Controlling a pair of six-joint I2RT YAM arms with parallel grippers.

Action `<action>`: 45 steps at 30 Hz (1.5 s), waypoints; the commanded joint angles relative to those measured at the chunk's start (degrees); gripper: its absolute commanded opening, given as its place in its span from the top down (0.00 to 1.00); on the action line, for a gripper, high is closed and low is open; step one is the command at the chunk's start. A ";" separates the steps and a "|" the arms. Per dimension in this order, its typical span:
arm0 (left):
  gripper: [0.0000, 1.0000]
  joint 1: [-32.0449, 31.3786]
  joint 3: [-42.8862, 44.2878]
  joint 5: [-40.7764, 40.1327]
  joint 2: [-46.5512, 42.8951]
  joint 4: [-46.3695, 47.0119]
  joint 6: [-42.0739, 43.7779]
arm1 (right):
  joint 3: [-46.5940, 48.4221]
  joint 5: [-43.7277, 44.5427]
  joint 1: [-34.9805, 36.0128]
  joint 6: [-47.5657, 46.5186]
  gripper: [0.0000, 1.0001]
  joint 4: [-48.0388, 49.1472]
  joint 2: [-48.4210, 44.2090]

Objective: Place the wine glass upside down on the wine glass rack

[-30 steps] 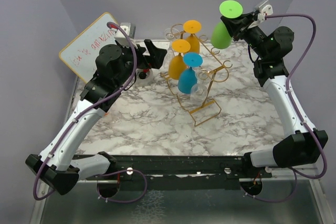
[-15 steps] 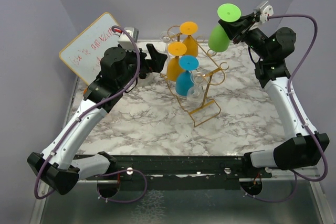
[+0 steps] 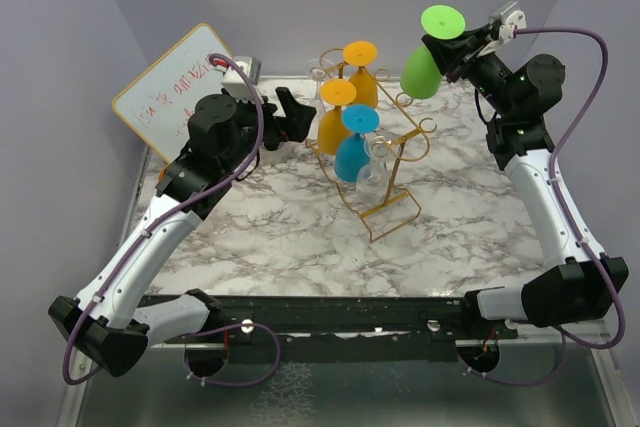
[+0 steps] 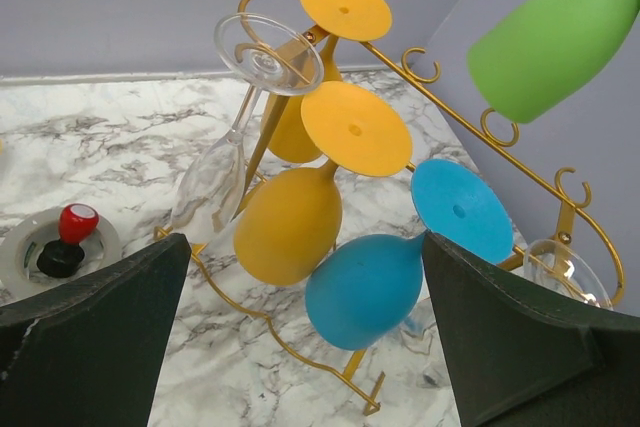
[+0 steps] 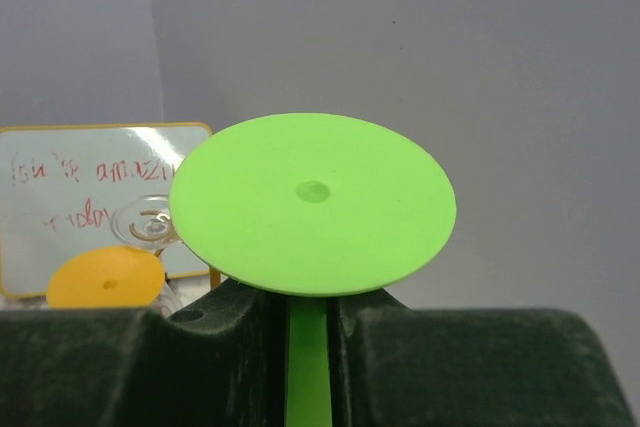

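A green wine glass [image 3: 421, 71] hangs upside down in the air, its round foot [image 5: 312, 202] on top. My right gripper [image 5: 308, 347] is shut on its stem, high above the table's back right [image 3: 455, 47]. The glass is to the right of the gold wine glass rack [image 3: 391, 215] and apart from its hooked arm [image 4: 450, 112]. Two orange glasses [image 4: 285, 227], a blue one [image 4: 365, 292] and clear ones [image 4: 215, 172] hang on the rack. My left gripper [image 4: 300, 277] is open, empty, left of the rack [image 3: 290, 112].
A whiteboard [image 3: 170, 87] with red writing leans at the back left. A grey dish with a red-knobbed piece [image 4: 62, 242] lies on the marble left of the rack. Purple walls close in behind and at both sides.
My left arm has drawn back a little, its gripper still facing the rack. The right gripper with the green glass has shifted only slightly. The rack's glasses sit a bit further left.
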 commanded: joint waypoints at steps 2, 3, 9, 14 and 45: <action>0.01 0.33 -0.76 -1.68 -1.72 -0.63 0.50 | -1.63 3.81 -0.44 0.06 0.99 0.68 -1.63; 0.01 0.31 -0.78 -1.78 -1.60 -0.63 0.59 | -1.74 3.04 -0.44 0.75 0.99 1.17 -1.81; 0.01 0.31 -0.90 -1.88 -1.42 -0.63 0.72 | -2.26 0.69 -0.41 3.13 0.99 3.33 -3.55; 0.01 0.31 -1.12 -1.97 -1.47 -0.48 0.81 | -2.95 3.41 -0.44 1.94 0.99 3.59 -4.03; 0.01 0.31 -0.48 -1.31 0.33 -0.52 0.55 | 3.00 -30.20 -0.41 -28.76 0.99 -7.38 16.84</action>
